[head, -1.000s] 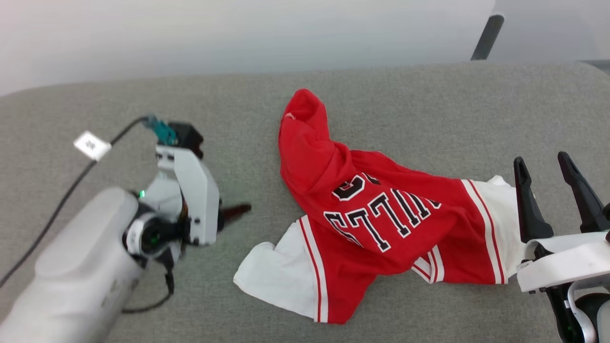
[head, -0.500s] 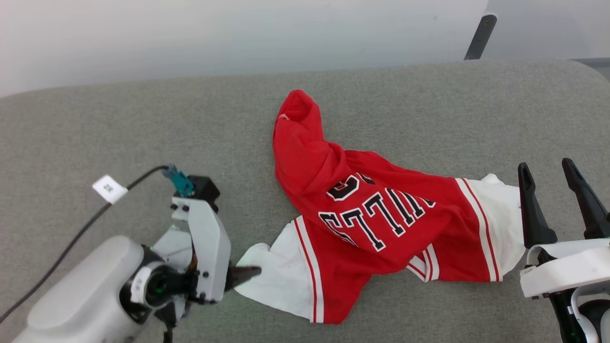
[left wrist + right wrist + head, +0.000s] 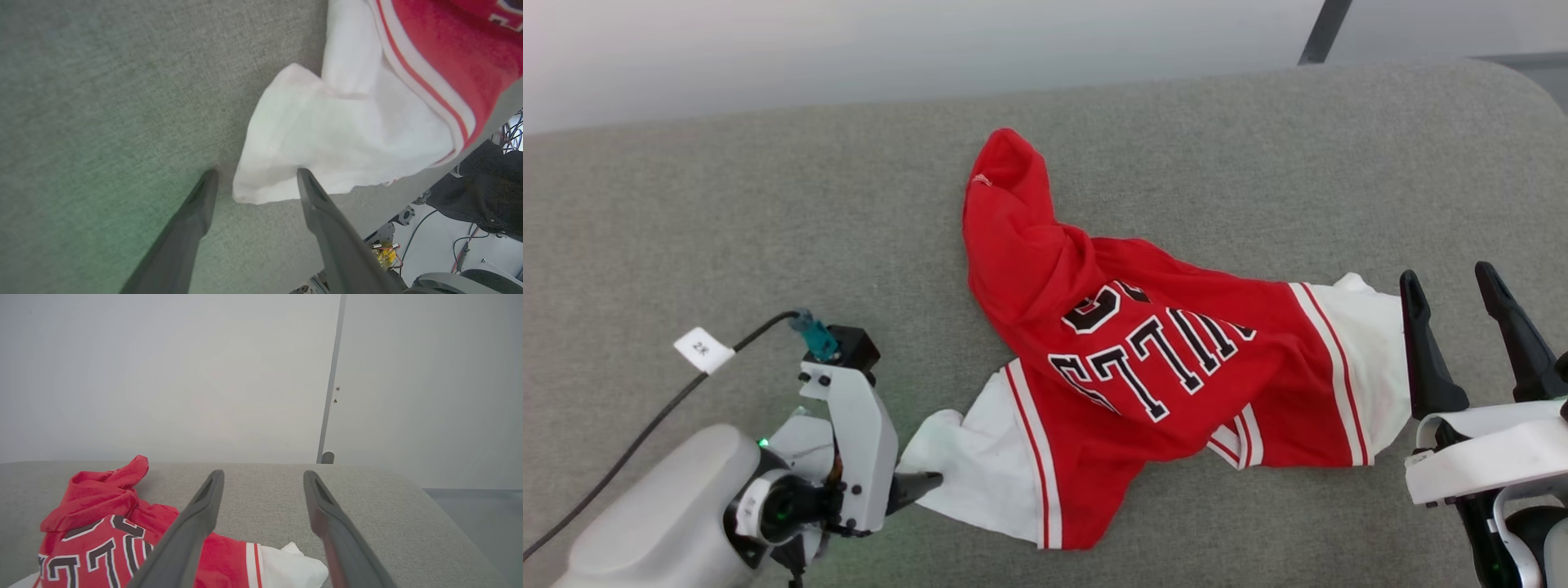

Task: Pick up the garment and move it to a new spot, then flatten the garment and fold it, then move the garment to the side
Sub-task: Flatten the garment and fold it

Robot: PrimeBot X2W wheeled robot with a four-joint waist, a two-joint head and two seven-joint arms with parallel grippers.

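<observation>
Motion over the last second belongs to the left tool. It stood well apart from the garment, up on the bare grey tabletop, and has since swung down and in to the left white sleeve. The left wrist view shows its two dark fingers spread wide and straddling the sleeve's loose corner, one over bare fabric surface just beside the hem and the other over the white cloth, with nothing pinched yet. The whole head view has also slid a little, so the camera has moved. The garment's own heap looks unchanged, crumpled near the middle of the tabletop with its red body bunched toward the far edge, the black lettering facing up and a white sleeve trailing at each end. On the right, the right tool has kept its place just beside the right white sleeve — fingers apart, empty, pointing toward the far edge. For the task, this reads as the reach for the first pick being all but done on the left side. The lift to a new spot has not begun, and closing on that sleeve corner looks like the likely next move — a thin single layer that could slip out if the fingers catch too little cloth.
</observation>
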